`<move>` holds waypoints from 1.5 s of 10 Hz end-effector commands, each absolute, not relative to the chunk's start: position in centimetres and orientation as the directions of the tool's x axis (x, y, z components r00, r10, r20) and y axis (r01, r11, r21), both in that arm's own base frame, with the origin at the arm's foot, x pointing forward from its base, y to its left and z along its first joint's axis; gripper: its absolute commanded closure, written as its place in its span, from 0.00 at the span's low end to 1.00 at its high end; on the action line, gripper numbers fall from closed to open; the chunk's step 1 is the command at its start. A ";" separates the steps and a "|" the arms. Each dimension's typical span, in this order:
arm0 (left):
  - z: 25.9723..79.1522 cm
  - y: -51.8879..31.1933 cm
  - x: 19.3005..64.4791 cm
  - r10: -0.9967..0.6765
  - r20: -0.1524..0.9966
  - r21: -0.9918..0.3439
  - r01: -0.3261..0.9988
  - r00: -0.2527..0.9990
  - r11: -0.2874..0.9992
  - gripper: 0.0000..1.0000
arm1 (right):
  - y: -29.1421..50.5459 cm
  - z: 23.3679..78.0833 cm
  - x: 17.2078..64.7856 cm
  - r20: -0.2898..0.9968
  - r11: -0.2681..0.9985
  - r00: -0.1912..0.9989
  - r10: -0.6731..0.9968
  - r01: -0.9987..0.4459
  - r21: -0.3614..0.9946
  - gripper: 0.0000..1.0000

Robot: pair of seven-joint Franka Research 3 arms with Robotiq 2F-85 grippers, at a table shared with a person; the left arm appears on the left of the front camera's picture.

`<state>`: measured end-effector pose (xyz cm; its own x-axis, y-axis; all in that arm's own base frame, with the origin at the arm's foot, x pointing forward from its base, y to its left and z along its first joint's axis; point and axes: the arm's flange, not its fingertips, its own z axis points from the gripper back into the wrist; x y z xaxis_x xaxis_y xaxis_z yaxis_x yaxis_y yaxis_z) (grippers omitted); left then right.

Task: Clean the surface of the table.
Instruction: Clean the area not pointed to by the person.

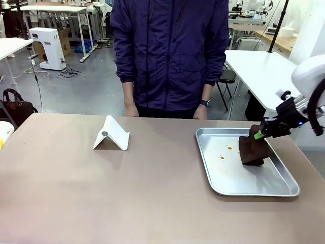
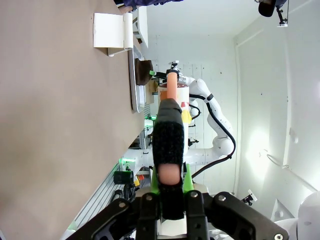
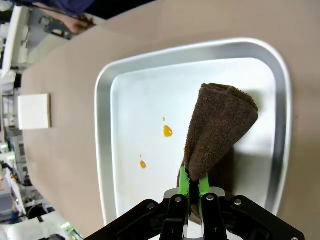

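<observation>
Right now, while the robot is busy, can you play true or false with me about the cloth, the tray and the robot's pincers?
1. The right pincer pinches a dark brown fluffy cloth. True.
2. That cloth hangs over the bare brownish-tan table. False: it hangs over the shiny rectangular metal tray.
3. Small orange drops lie on the tray. True.
4. The white folded stand sits in the tray. False: it stands on the table, apart from the tray.
5. The left pincer is empty. False: it grips a peach stick with a black textured sleeve.
</observation>
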<state>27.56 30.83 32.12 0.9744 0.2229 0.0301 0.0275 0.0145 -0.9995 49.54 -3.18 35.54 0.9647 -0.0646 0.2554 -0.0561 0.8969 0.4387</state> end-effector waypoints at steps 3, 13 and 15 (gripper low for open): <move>32.7 30.6 27.3 0.223 0.019 -1.000 0.018 0.975 0.006 0.81 | -0.1 31.1 52.3 0.251 0.833 0.963 -0.100 -0.057 0.550 0.93; 32.7 30.6 27.3 0.223 0.019 -1.000 0.018 0.975 0.006 0.81 | 7.4 26.2 50.7 0.048 0.679 0.984 0.171 -0.153 0.718 0.93; 32.7 30.6 27.3 0.223 0.019 -1.000 0.018 0.975 0.006 0.81 | 8.0 25.9 49.7 0.023 0.682 0.962 0.271 -0.209 0.701 0.93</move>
<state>27.55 30.82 32.11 0.9744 0.2230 0.0299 0.0274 0.0142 -0.9995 49.91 8.16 26.37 0.9814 0.1899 0.0289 -0.1528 0.6807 0.7164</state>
